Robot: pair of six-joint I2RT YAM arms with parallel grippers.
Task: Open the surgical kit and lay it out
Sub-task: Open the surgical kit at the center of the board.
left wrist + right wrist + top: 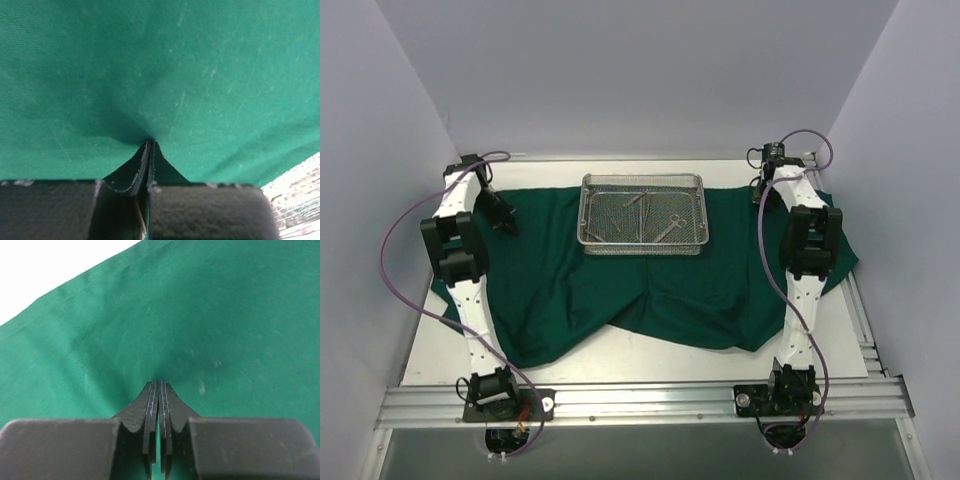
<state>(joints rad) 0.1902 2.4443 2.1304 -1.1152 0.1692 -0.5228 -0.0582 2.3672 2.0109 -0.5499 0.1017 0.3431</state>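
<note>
**Drape pinched on both sides of the tray**

The surgical kit lies opened on the tabletop [650, 365]. The wire-mesh tray [642, 213] sits on the dark green drape [580, 290], which spreads out to the left, the right and the near side of the tray. The left gripper [150, 143] is clenched on the drape well to the left of the tray, and creases fan out from its tips. The right gripper [159, 386] is likewise clamped on cloth just right of the tray, with a faint pucker at its tips.

The drape is judged soft, light and limp. It should follow a pull only where it is held, sag elsewhere, and could slip out of a thin pinch. Its edges and corners, away from the tray, look like the sensible places to take hold. The tray looks stiff and light and is best taken by its rim. It would likely ride along or tip if the cloth beneath it were dragged. The thin steel instruments [670, 225] inside it lie loose, look slippery and might snag in the mesh.

Both wrist views show little besides cloth, so how much fabric each pinch holds is unclear. From above, the right gripper is largely lost against its own arm. The instruments are too small to name singly, and the drape's rumpled near edge hides its corners.
</note>
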